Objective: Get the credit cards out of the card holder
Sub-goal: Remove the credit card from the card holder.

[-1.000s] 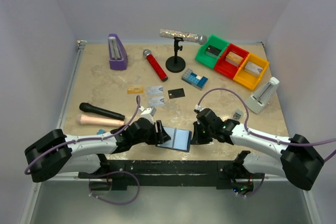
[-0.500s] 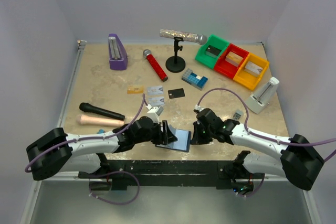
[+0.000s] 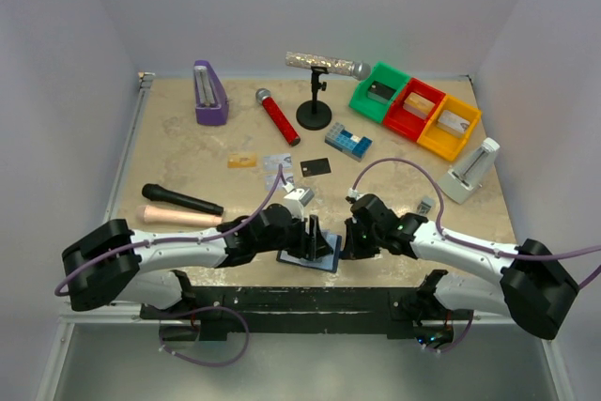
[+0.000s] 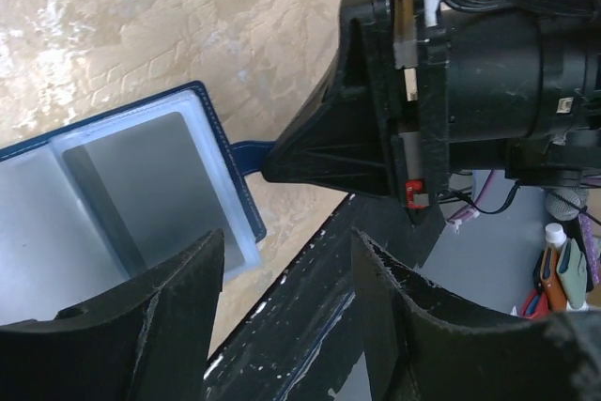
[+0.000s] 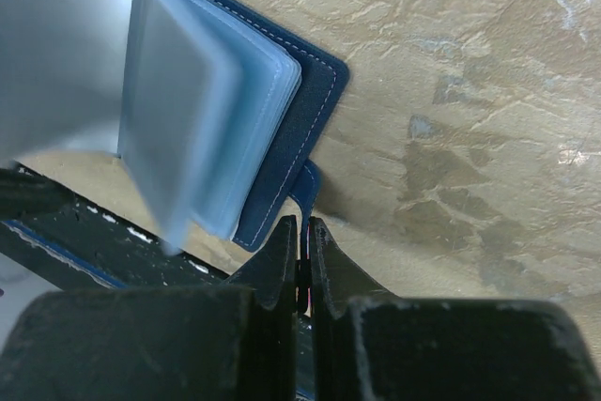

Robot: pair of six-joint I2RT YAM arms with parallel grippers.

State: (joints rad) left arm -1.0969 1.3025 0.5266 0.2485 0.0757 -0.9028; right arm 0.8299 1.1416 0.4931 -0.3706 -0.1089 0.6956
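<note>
The card holder [image 3: 328, 257] lies open near the table's front edge, dark blue with pale pockets [image 4: 141, 185] [image 5: 202, 110]. My right gripper [image 3: 348, 242] [image 5: 300, 249] is shut on its small blue closure tab [image 5: 310, 181] [image 4: 250, 150]. My left gripper [image 3: 314, 233] [image 4: 286, 302] hovers over the holder's right half, open, with nothing between its fingers. Whether a card sits in the pockets I cannot tell. Out on the table lie a gold credit card [image 3: 242, 161], two silver ones [image 3: 278, 161] and a dark one [image 3: 315, 167].
A black microphone [image 3: 181, 200] and a beige handle [image 3: 177, 217] lie at the left. Further back are a purple metronome [image 3: 208, 93], a red microphone [image 3: 278, 115], a mic stand [image 3: 315, 112], a blue-white block [image 3: 348, 141], coloured bins [image 3: 415, 110] and a white device [image 3: 471, 172].
My left gripper has swung to the right, from the holder's left edge to over its right half, staying open. The right gripper has kept its hold on the tab.
</note>
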